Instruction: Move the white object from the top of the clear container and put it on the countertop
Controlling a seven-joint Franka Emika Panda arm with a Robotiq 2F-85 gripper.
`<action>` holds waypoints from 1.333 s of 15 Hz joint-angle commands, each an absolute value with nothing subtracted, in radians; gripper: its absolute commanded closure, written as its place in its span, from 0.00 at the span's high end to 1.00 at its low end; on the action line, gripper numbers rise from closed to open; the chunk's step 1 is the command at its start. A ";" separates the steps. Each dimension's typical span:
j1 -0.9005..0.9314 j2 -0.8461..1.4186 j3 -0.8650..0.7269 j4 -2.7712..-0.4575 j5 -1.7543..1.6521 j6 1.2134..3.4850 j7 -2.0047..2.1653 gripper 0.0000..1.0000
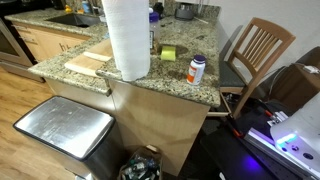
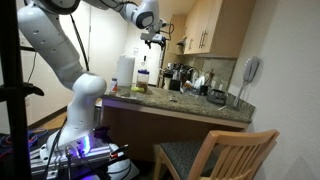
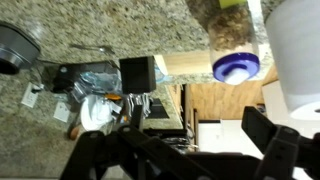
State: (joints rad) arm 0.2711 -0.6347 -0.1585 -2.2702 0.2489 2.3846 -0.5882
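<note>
Mainly, tipping threatens: the gripper (image 3: 183, 150), wide and empty, hangs high above the countertop (image 1: 175, 85); the slim clear container (image 1: 196, 69) stands near its left edge, and a crooked descent could topple it. The white object is a paper towel roll.

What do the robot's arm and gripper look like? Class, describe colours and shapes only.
In an exterior view the arm has thick, rounded white segments with dark bands at the joints. The gripper at its end is black; the wrist view shows dark, angular fingers.
</note>
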 commanded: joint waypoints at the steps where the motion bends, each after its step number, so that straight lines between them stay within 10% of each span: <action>1: 0.288 -0.646 -0.162 -2.257 0.254 2.376 -0.587 1.00; 20: 0.381 -0.359 -0.012 -2.247 0.347 2.507 -0.595 1.00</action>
State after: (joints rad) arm 0.3881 -0.3994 -0.0505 -2.2363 0.3285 2.4450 -0.5959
